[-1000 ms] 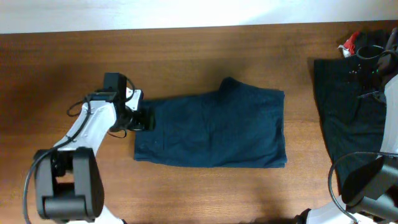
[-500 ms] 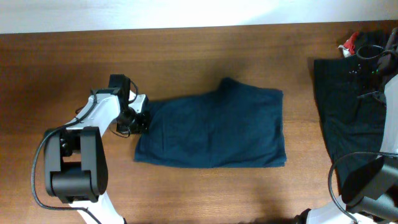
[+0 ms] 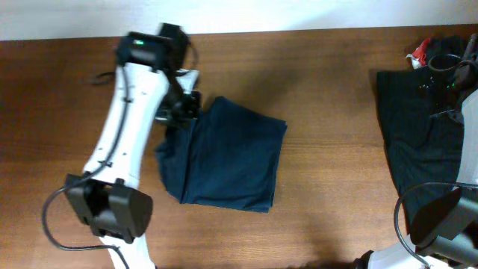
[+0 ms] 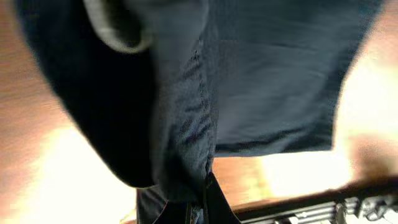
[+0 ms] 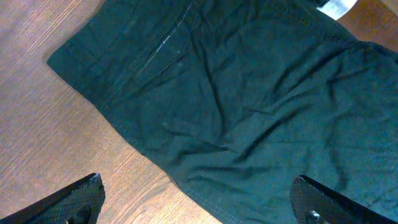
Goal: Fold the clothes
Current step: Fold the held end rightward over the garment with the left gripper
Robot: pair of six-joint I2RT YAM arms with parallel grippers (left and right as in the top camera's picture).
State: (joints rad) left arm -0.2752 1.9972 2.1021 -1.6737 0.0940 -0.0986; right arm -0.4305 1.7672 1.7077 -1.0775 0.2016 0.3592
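Left arm: I am holding the left fingers (image 3: 182,106) clamped on the edge of the blue shorts (image 3: 228,161), at the end farthest from the black garment (image 5: 236,93). That edge is sitting raised above the table (image 3: 328,67). In the left wrist view the cloth is hanging right in front of the lens and is badly blurred. The fingers are meeting on a seam at the bottom of the frame, and I am reading that as a firm pinch, not a loose drape.

The shorts are lying well to the left of the black garment, with bare wood between the two. They are bunching into a narrow, skewed shape: the held end is up and the rest is resting on the table below it. I am gripping at the outer end so that half can be laid over the half nearer the black garment. I am judging the first fold as begun but not set down, since the edges are not lining up.

Right arm (image 3: 467,127): it is hanging directly over the black garment, which is lying spread out and unfolded. The right fingers (image 5: 78,198) are standing wide apart well above that cloth, gripping nothing. Parked there, the arm is leaving the left arm room to work.

Risk I am noting: the cloth is soft, so the lower layer may slide and the fold may land crooked. The next move is calling for a slow lowering toward the black-garment side before I let go.
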